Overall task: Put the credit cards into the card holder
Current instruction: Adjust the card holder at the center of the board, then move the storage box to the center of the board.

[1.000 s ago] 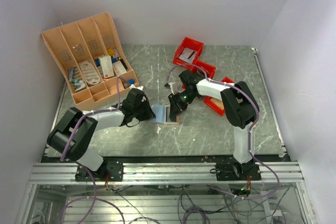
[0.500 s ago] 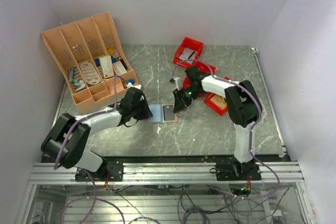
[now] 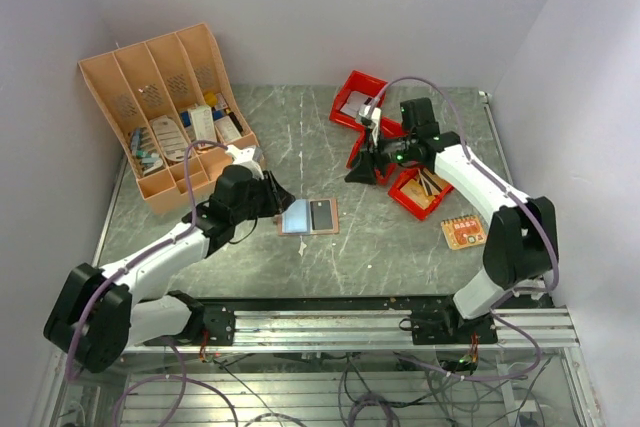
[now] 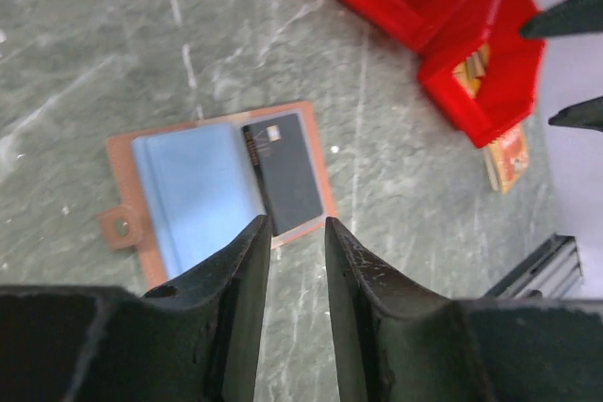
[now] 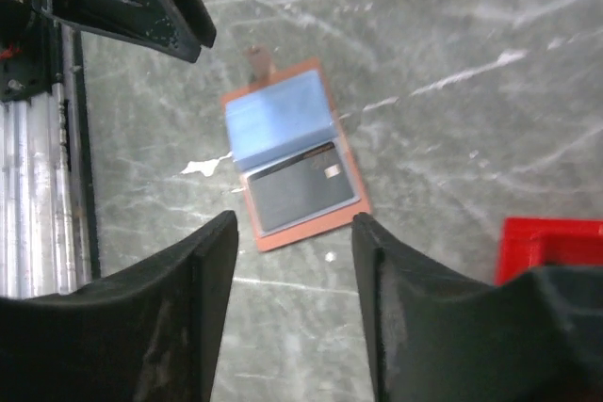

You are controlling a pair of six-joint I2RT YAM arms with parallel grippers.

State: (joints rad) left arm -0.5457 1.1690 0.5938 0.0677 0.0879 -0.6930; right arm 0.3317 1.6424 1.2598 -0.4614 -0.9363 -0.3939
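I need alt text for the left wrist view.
An open tan card holder lies flat on the grey table, a dark card on one half. The left pincer hangs above it, open and empty. Red bins stand beyond.

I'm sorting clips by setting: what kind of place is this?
Likely a robotics lab test cell: left arm and right arm bolted to an aluminium rail, white walls boxing in the table, red bins.

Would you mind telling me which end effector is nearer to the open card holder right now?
Left. The left end effector is just off the left edge of the card holder; the right end effector is farther away, up by the red bins to its right.
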